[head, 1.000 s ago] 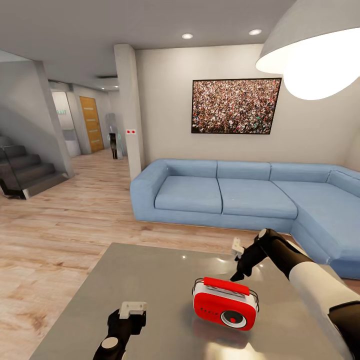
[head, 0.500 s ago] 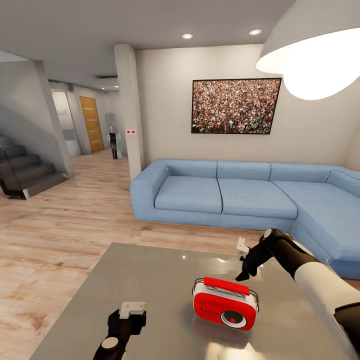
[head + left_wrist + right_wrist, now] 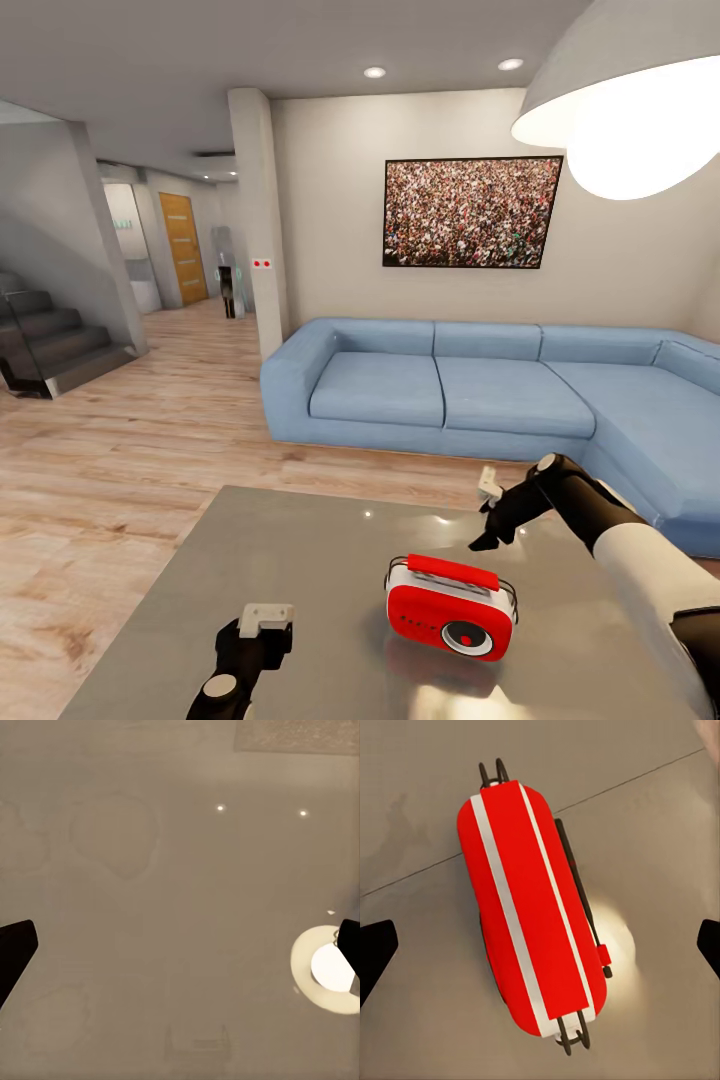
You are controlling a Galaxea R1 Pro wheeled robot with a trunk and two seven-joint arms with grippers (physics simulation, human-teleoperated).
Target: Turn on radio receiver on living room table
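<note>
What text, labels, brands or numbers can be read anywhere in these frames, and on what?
None can be read.
radio receiver: small dark marks on its red face, too small to read.
hallway wall sign: greenish marks, blurred.
framed picture: crowd pattern, no lettering.

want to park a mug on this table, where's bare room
The glossy grey table has bare top along its far edge toward the light-blue corner sofa, and between the left tool and the small red rounded radio. It is crowded at the right: the right tool hangs open above and behind the radio.
</note>
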